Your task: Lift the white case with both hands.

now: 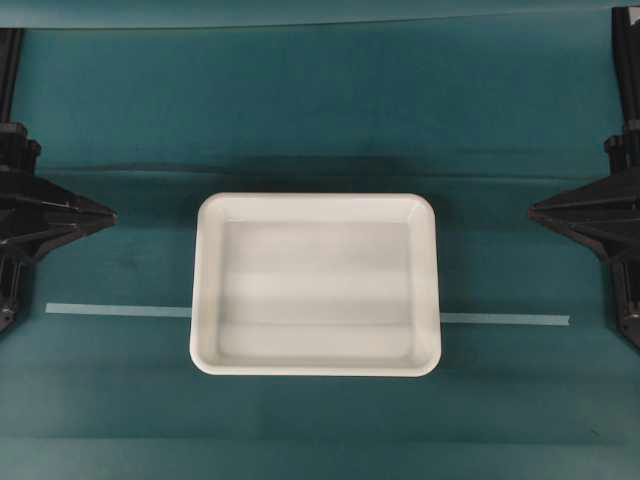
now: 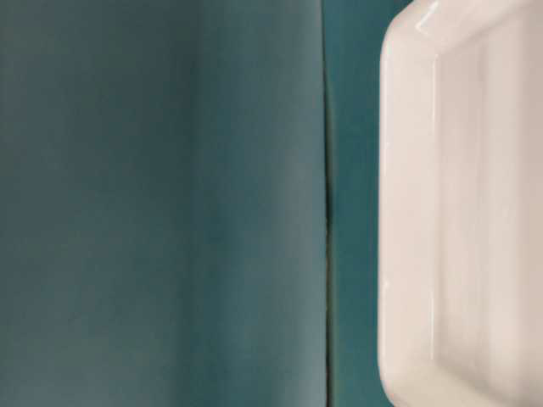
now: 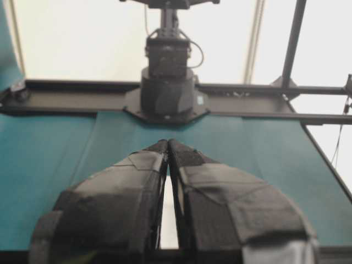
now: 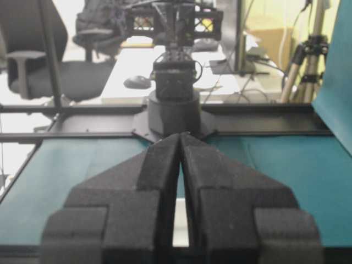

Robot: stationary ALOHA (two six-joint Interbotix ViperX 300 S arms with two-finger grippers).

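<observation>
Gleaming white case (image 1: 316, 285), rounded corners, raised rim

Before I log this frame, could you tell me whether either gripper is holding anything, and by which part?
Nothing is held. The left gripper and right gripper are both shut on nothing, well apart from the white case lying between them.

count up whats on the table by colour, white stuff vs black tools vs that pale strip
white: 1, the white case
black: 2, the left tool and the right tool, both shut and apart from the case
pale: 1, the tape strip running under the case
total: 4
</observation>
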